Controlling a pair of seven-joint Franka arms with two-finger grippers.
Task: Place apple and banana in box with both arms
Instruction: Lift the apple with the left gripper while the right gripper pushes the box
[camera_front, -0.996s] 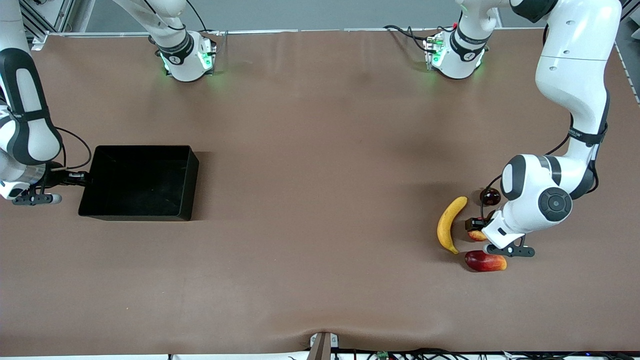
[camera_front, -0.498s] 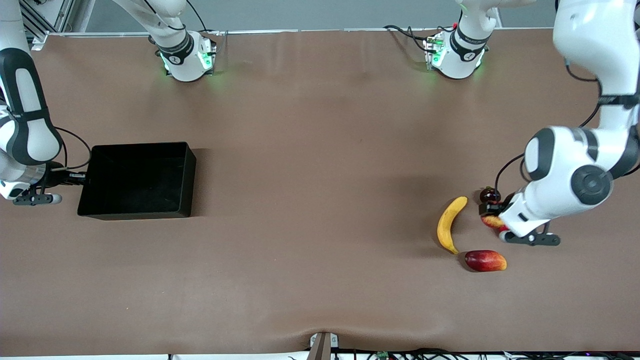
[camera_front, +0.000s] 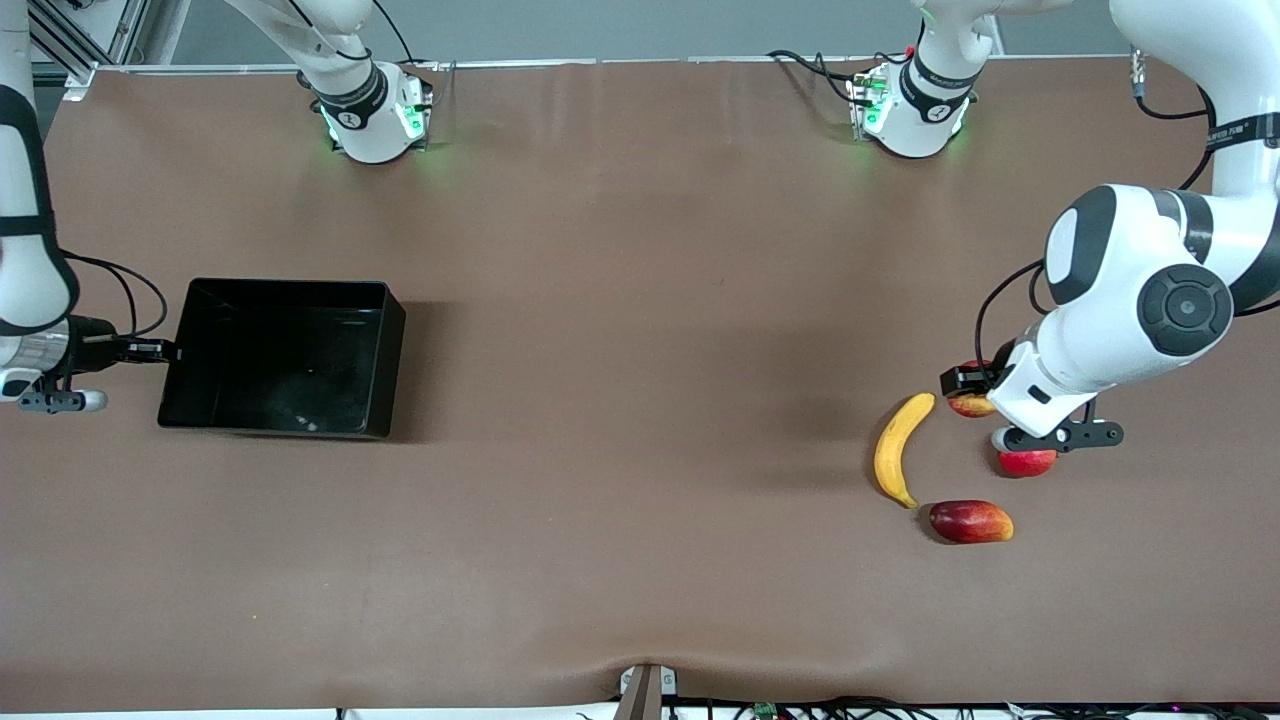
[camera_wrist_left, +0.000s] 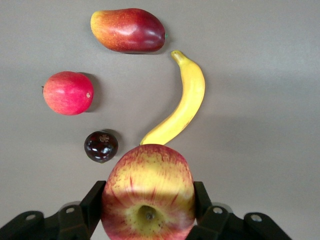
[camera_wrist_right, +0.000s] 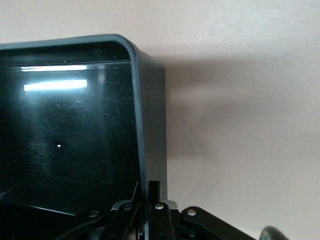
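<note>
Change: the left gripper has risen off the table with the apple since a second ago; the box has shifted and now sits tilted, its end at the right gripper raised.
Apple: round, red streaked with yellow, stem end facing the left wrist camera; clamped between the left gripper's two fingers, in the air over the fruit cluster at the left arm's end of the table.
Banana: long, curved, plain yellow; lies on the table just beside the cluster.
Box: shallow, black, glossy walls, nothing inside; at the right arm's end of the table.
Right gripper: pinched shut on the box's wall.
Other fruit: pinkish-red round fruit, red-and-yellow mango nearest the front camera, small dark fruit.
</note>
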